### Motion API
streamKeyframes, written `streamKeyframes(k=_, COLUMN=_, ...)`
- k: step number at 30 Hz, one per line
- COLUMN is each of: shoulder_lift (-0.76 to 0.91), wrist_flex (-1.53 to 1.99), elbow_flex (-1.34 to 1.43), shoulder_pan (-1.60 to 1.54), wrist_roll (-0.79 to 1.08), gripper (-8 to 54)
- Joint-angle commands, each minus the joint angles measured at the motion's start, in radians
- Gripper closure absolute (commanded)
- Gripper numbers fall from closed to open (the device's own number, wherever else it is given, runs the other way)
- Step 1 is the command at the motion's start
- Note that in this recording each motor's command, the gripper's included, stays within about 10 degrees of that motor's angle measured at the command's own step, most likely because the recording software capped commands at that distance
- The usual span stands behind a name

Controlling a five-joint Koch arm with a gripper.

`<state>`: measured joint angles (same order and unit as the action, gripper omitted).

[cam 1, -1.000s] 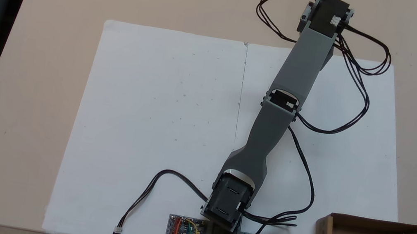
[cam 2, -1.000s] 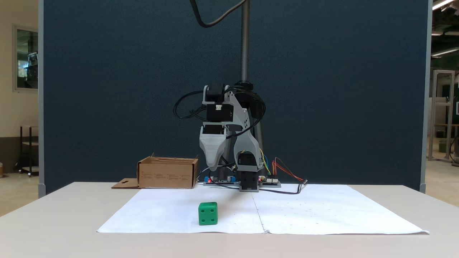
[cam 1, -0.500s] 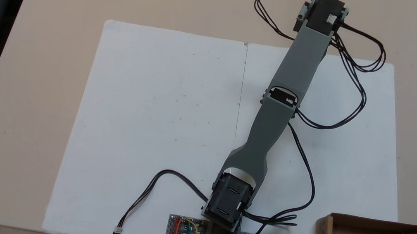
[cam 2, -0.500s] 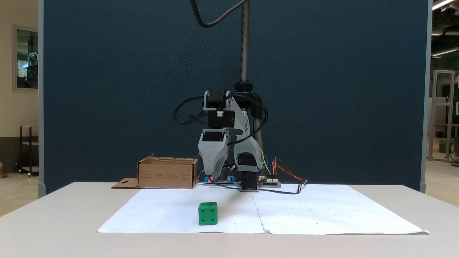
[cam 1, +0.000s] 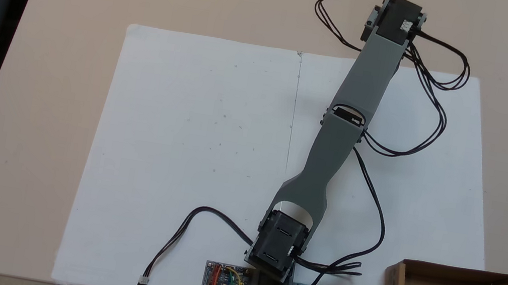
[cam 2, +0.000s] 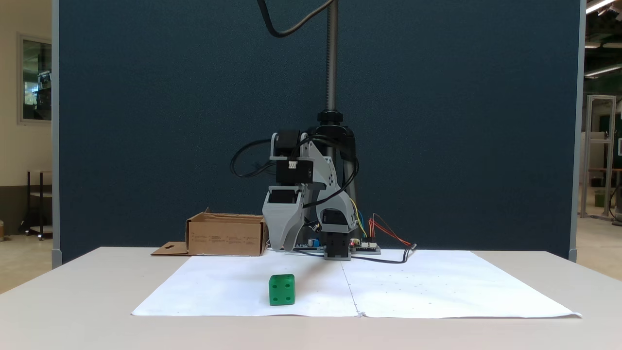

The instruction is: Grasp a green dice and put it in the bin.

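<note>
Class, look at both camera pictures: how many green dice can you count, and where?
1. The green dice sits on the white paper near its front edge, apart from the gripper. Under the arm more could hide.

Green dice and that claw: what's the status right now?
Gripper pointing down above the white paper, holding nothing; open or shut, cannot tell. Green dice on the paper, untouched. Bin apart; nothing blocking.

Grey plastic arm (cam 1: 335, 145) with black servos, looping black cables (cam 1: 425, 93), tapered grey claw (cam 2: 282, 245).
</note>
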<state>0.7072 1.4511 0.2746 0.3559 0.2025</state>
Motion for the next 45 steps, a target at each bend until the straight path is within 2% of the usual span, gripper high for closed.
streamKeyframes(k=1, shoulder_lift=0.012, wrist_flex=0.175, elbow_flex=-0.067, shoulder_pan=0.021, wrist_roll=0.147, gripper=-2.0)
streamKeyframes(k=8, shoulder_lift=-0.028, wrist_flex=0.175, elbow_flex=-0.109, shoulder_pan=0.051, wrist_roll=0.264, gripper=-2.1)
streamKeyframes(k=45, shoulder_lift=-0.094, wrist_flex=0.181, elbow_flex=-0.094, shoulder_pan=0.021, wrist_roll=0.225, gripper=-1.8)
